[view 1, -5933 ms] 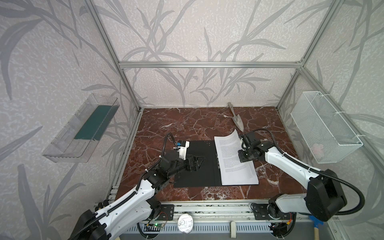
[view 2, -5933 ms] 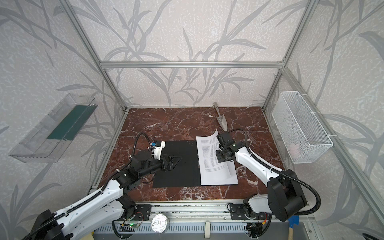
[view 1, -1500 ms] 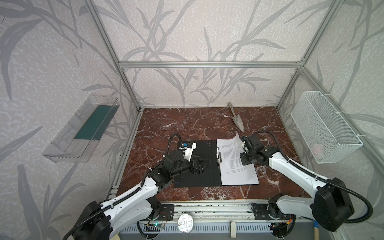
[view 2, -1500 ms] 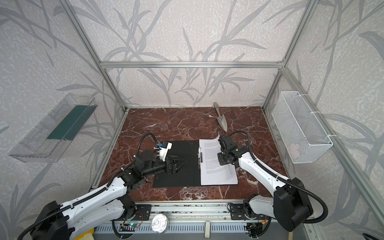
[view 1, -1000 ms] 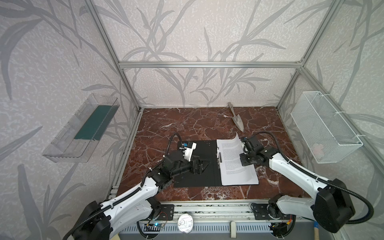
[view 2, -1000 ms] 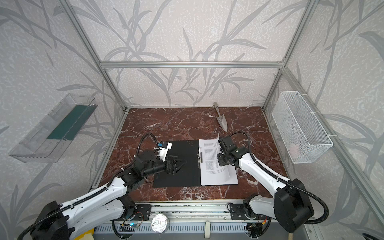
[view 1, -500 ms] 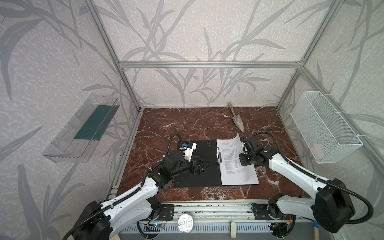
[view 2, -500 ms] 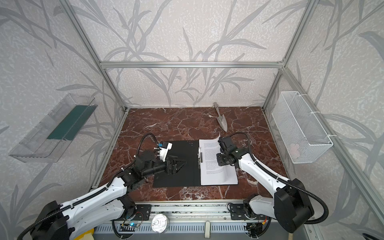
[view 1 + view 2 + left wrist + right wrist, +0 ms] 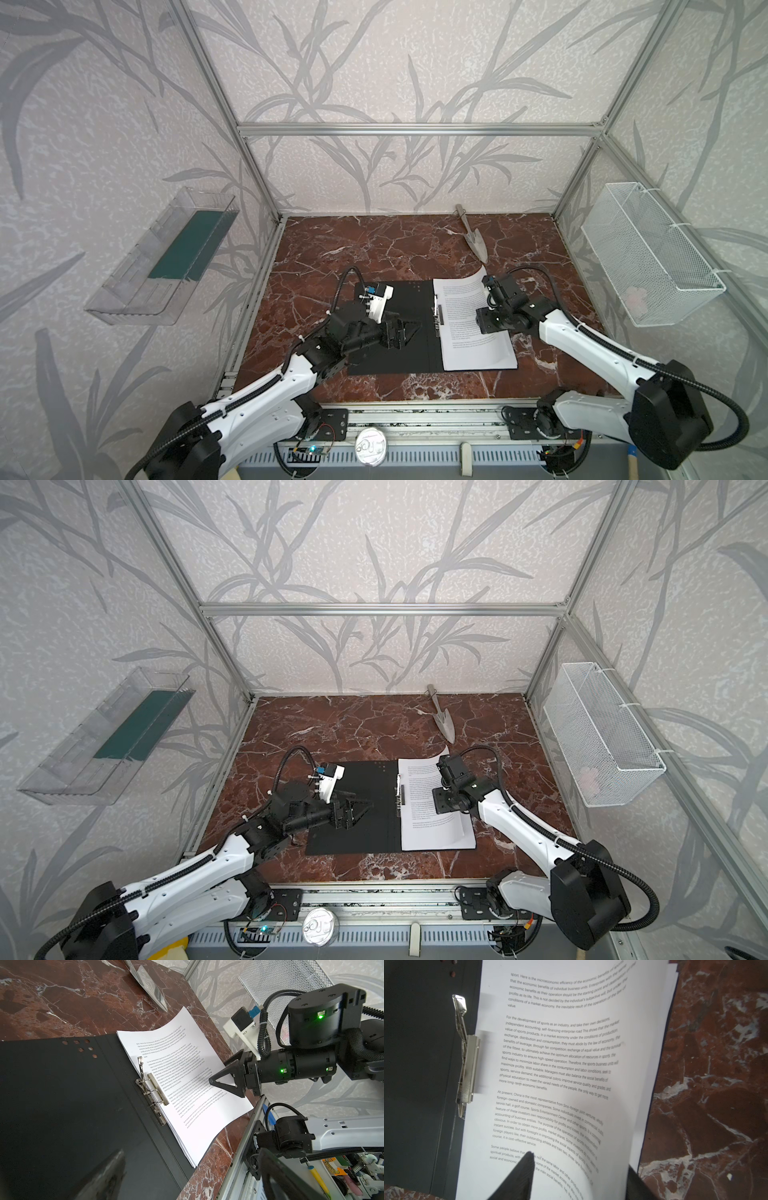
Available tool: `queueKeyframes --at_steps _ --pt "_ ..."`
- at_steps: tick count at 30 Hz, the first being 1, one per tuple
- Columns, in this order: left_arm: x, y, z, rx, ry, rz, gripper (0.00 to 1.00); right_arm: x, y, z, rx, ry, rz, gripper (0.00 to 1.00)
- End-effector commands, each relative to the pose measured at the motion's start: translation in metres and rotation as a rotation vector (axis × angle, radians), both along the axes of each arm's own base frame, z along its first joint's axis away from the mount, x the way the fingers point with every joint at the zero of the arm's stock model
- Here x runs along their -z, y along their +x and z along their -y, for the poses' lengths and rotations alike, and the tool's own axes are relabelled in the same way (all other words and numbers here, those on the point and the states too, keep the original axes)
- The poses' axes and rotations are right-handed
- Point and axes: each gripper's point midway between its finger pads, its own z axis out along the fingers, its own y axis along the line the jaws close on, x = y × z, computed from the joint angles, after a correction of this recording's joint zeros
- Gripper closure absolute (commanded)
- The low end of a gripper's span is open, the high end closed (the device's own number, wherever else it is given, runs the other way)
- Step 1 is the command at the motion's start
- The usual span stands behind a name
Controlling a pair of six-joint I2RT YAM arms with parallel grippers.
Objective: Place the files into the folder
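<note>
White links (image 9: pixel 266 388), black joints (image 9: pixel 665 411), ribbed cables (image 9: pixel 261 1028)

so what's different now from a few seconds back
The right gripper, shut on the right edge of the files a second ago, has opened and let go. The files, held up over the metal clip earlier, now lie lower with their left edge at the clip, far corner still curled. Unchanged: the folder, the left gripper open above its left cover, the trowel.

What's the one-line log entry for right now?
files: on open folder, right half, by clip | left pincer: open above left half | right pincer: open over files
</note>
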Motion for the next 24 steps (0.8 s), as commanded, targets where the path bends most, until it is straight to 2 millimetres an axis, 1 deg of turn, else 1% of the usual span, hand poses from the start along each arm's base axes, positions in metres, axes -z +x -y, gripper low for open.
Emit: queueKeyframes --at_steps 1,2,4,6,8,9,10,11,13,14,18,19,21,22,24 --pt "-0.016 0.005 0.003 -0.001 -0.009 0.045 0.01 -0.007 0.004 0.009 0.048 -0.014 0.068 0.33" --pt "-0.017 0.004 0.003 0.000 -0.011 0.047 0.01 -0.007 0.005 0.011 0.057 -0.014 0.084 0.31" --pt "-0.017 0.004 0.003 0.002 -0.013 0.047 0.01 -0.010 0.008 0.017 0.087 -0.025 0.120 0.25" --pt "-0.017 0.004 0.003 -0.002 -0.011 0.045 0.01 -0.021 0.010 0.027 0.135 -0.050 0.161 0.24" --pt "-0.017 0.004 0.003 -0.004 -0.010 0.045 0.01 -0.034 0.014 0.028 0.154 -0.026 0.225 0.22" --pt "-0.016 0.005 0.002 -0.007 -0.007 0.040 0.01 -0.042 0.017 0.023 0.145 0.013 0.259 0.14" --pt "-0.015 0.005 0.003 -0.007 -0.005 0.037 0.01 -0.048 0.018 0.018 0.132 0.050 0.277 0.04" --pt "-0.014 0.005 0.003 -0.007 -0.002 0.031 0.01 -0.055 0.021 0.012 0.118 0.082 0.290 0.01" --pt "-0.010 0.006 0.005 -0.007 0.009 0.018 0.01 -0.061 0.025 -0.006 0.060 0.140 0.286 0.01" --pt "-0.005 0.008 0.004 -0.013 0.025 0.001 0.01 -0.062 0.028 -0.016 0.031 0.172 0.278 0.01" --pt "0.012 0.012 0.009 -0.009 0.068 -0.066 0.01 -0.062 0.045 -0.051 -0.034 0.281 0.256 0.01" --pt "0.018 0.013 0.010 -0.013 0.083 -0.085 0.01 -0.061 0.049 -0.059 -0.049 0.309 0.252 0.01" --pt "0.037 0.017 0.009 -0.030 0.146 -0.145 0.01 -0.058 0.057 -0.077 -0.085 0.360 0.239 0.01" --pt "0.044 0.019 0.009 -0.031 0.169 -0.170 0.01 -0.057 0.061 -0.086 -0.107 0.383 0.235 0.01" --pt "0.058 0.019 0.014 -0.024 0.193 -0.232 0.01 -0.049 0.069 -0.108 -0.159 0.428 0.206 0.01"
